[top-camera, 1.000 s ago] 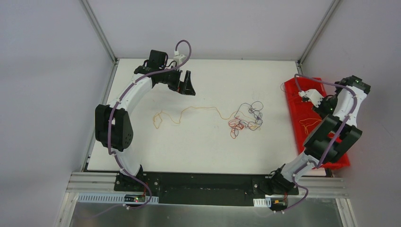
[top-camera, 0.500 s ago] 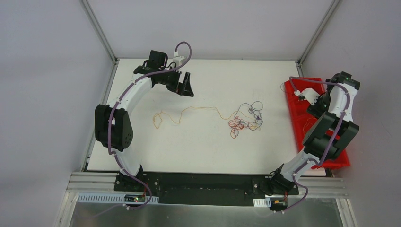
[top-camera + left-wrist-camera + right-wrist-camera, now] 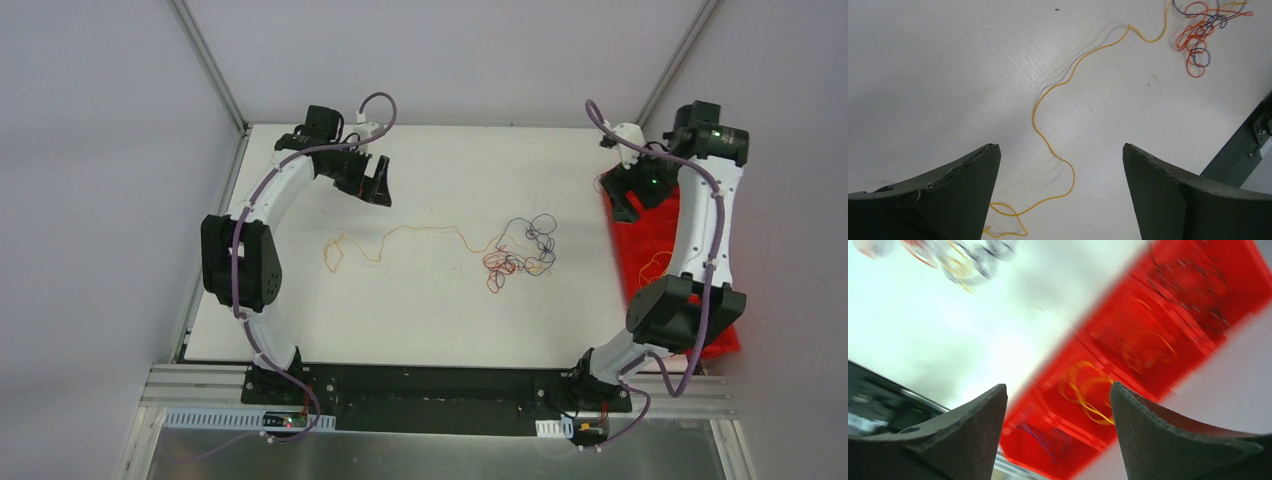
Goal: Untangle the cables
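The cables lie mid-table: a tangle (image 3: 520,250) of red, orange, yellow and dark strands, and one long yellow-orange strand (image 3: 420,235) trailing left to a curly end (image 3: 335,255). My left gripper (image 3: 378,185) hovers behind that strand, open and empty. In the left wrist view the yellow strand (image 3: 1058,85) runs between the spread fingers of that gripper (image 3: 1060,147), with the tangle (image 3: 1198,40) at top right. My right gripper (image 3: 625,195) hangs open over the red tray's far left corner. The right wrist view is blurred: that gripper (image 3: 1058,387) is empty above a yellow cable (image 3: 1088,390) lying in the tray.
The red tray (image 3: 650,235) stands along the table's right edge, holding a yellow cable (image 3: 655,265) and darker strands (image 3: 1198,285). Metal frame posts rise at both back corners. A black rail runs along the near edge by the arm bases.
My right arm has risen out of the red tray and swung back and left, its jaws opening from shut. My left gripper has shifted slightly left.
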Controlling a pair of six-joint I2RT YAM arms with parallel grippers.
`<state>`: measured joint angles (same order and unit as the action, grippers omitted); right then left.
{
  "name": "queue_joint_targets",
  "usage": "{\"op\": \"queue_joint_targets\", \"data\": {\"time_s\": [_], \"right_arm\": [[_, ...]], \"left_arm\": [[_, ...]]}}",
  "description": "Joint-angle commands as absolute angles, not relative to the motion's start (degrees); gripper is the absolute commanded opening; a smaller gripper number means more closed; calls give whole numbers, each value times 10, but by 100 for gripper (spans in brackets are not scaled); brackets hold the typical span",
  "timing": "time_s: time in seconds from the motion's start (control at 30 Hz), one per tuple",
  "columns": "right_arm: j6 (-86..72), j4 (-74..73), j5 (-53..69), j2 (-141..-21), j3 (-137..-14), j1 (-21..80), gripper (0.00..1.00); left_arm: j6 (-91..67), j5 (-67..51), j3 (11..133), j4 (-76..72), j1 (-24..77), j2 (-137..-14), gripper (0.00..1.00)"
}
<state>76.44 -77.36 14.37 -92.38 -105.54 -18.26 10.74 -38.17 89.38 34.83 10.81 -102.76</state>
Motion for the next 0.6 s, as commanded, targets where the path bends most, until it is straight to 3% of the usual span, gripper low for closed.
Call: {"op": "queue_joint_targets", "data": {"time_s": [0.0,0.13,0.33,0.57], "right_arm": [[534,-790,271,-928,-1049,-87,78],[426,-708,312,-941,-997,-24,78],[304,-514,326,-981,-921,85,74],[228,-415,295,-1119,-974,206,69]], "left_arm": [[179,-310,945,425,109,-1076,94],[215,-287,976,506,109,-1115,88],[338,-262,909,562,98,-1096,86],[351,-291,863,567,5,-1072,84]]}}
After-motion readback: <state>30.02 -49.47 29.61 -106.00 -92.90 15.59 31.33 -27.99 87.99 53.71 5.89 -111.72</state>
